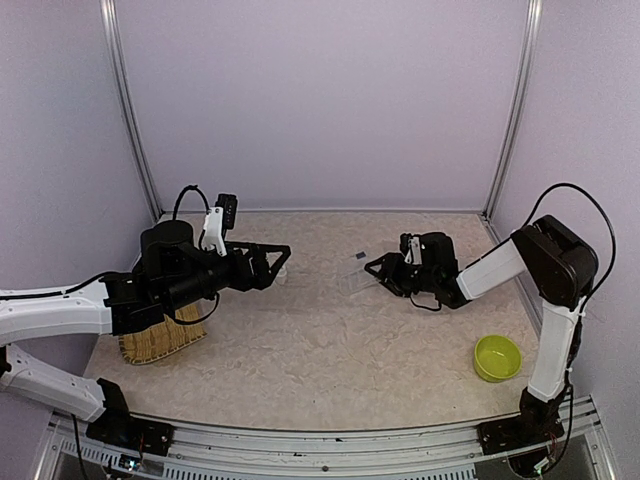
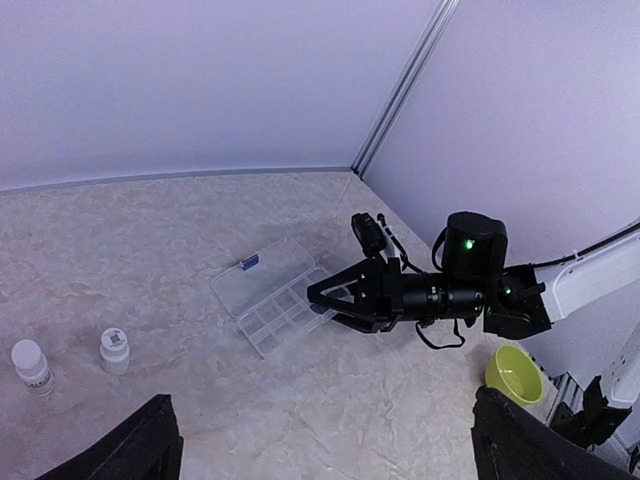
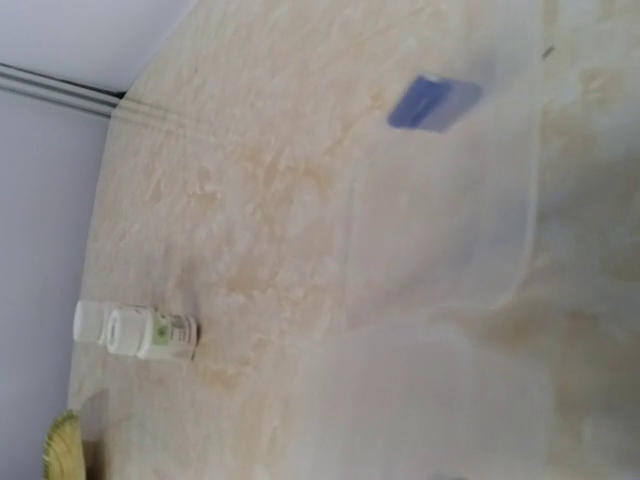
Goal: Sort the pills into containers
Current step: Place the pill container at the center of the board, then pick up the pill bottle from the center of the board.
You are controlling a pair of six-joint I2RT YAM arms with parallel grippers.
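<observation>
The clear compartment box (image 2: 270,297) lies on the table with its lid (image 2: 262,270) folded open and a blue latch (image 2: 249,262) at the lid's far edge. My right gripper (image 2: 318,298) hangs low, its tips over the box's right end; its jaws stand half open. In the right wrist view the blurred lid and blue latch (image 3: 433,103) show, not the fingers. My left gripper (image 1: 275,258) hovers well left of the box (image 1: 355,272), wide open and holding nothing. I can make out no pills in any view.
Two small white bottles (image 2: 115,350) (image 2: 30,366) stand left of the box. A woven bamboo tray (image 1: 160,340) lies under the left arm. A lime-green bowl (image 1: 497,357) sits at the front right. Walls close the back and sides.
</observation>
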